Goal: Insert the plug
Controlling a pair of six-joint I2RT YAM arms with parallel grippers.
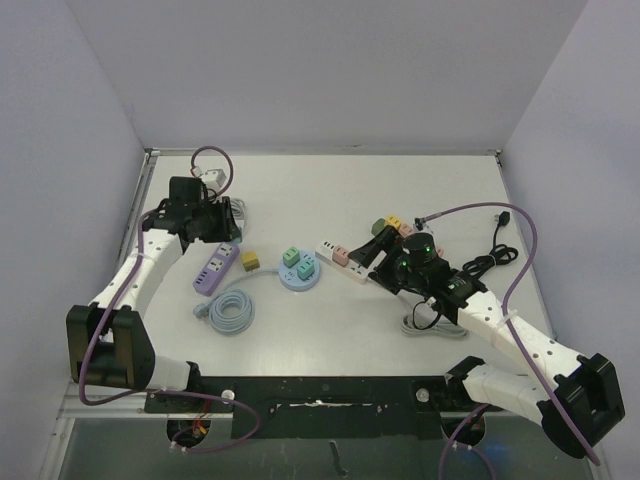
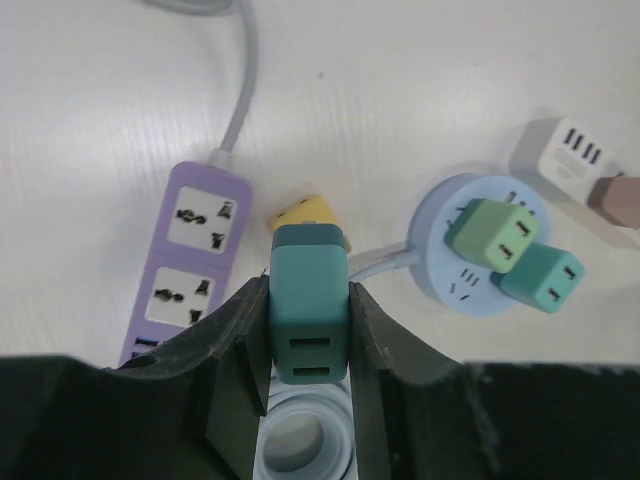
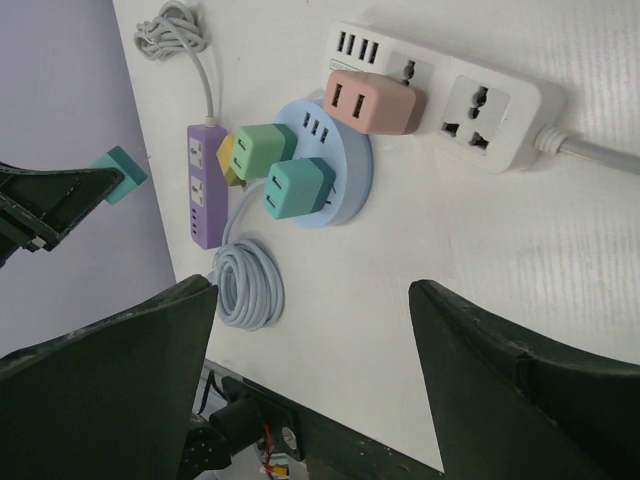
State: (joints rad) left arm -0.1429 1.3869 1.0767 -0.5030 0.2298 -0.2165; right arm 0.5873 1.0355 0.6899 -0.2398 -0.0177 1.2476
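Left pincer (image 2: 310, 345) clamping teal plug (image 2: 309, 290), prongs hidden: tilted descent may miss purple strip (image 2: 188, 262) sockets; right pincer (image 3: 312, 300) spread, empty.

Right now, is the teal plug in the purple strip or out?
Out. The left hand grips the teal plug, and both sockets on the purple strip are bare.

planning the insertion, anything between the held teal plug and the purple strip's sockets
Nothing visible. The teal plug is clamped in the left end effector; both sockets on the purple power strip are bare. The yellow plug lies beside the strip, not on it.
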